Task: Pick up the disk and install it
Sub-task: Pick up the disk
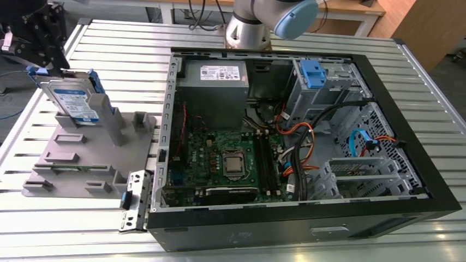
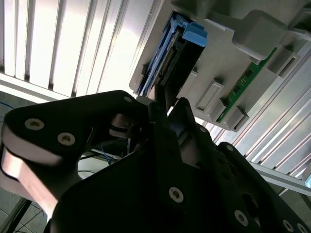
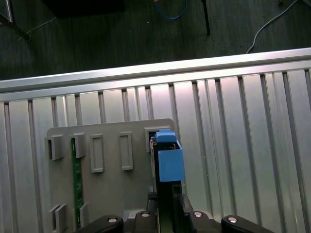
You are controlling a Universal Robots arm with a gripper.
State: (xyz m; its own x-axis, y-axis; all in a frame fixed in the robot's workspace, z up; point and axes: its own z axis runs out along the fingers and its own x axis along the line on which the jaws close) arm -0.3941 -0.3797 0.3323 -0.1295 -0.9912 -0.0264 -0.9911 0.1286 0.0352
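Exterior view: one black gripper (image 1: 42, 65) sits at the upper end of the one disk (image 1: 73, 103), a flat silver-metal hard drive framed in blue plastic. The disk stands tilted on edge in a slot of one grey plastic fixture (image 1: 80, 144) on the slatted metal desk (image 1: 65, 221). Whether the jaws clamp it cannot be told. One open black computer case (image 1: 291, 218) lies just beside the fixture, toward the exterior view's right, with one bare blue plastic clip (image 1: 311, 73) in its drive bay.

Under me is a shiny ribbed metal table (image 1: 407, 71); past its edge, a dark floor (image 3: 121, 39) with loose cables (image 3: 172, 9).
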